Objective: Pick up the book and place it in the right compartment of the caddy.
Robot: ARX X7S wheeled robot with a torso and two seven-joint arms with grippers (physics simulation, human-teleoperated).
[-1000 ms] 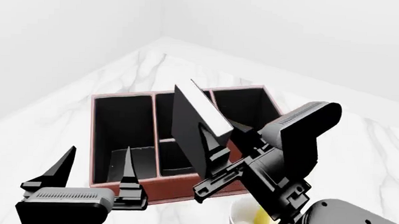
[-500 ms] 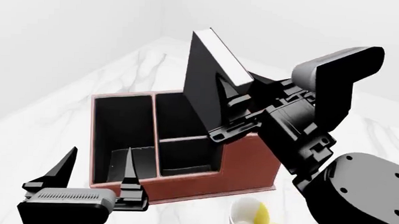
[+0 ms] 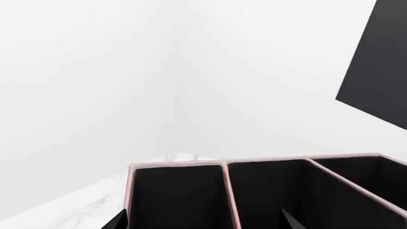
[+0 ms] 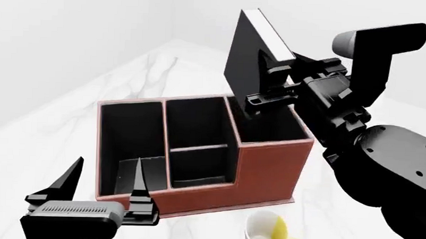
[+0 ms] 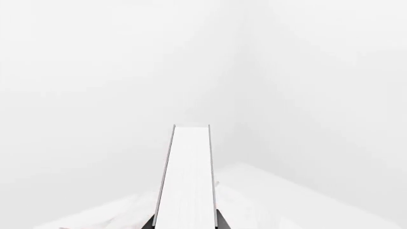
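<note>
Book (image 4: 249,57) up in the air, clamped in the right gripper (image 4: 271,81), and it hangs above the caddy (image 4: 268,166), over the tall end section. That is the relation to watch: the right compartment (image 4: 270,121) sits directly beneath the book's lower edge, open mouth up, with clear air between book and rim. The book stands on end but tilted, its long axis running up and leaning away from the caddy's stepped front, black cover facing the middle section, white page edges turned toward the arm. The right wrist view confirms the hold, the page block (image 5: 186,181) running straight out from between the jaws.

Down at the caddy's front, beside the low left end section, the left gripper (image 4: 100,184) hovers with its fingers spread and nothing between them. It is well apart from the book and plays no part here. The mug (image 4: 269,236) sits on the marble table (image 4: 49,130) just in front of the caddy.

My read: the right arm is the one in position. The book needs straightening to upright and a descent into that deep square well, keeping its corners inside the high walls.
</note>
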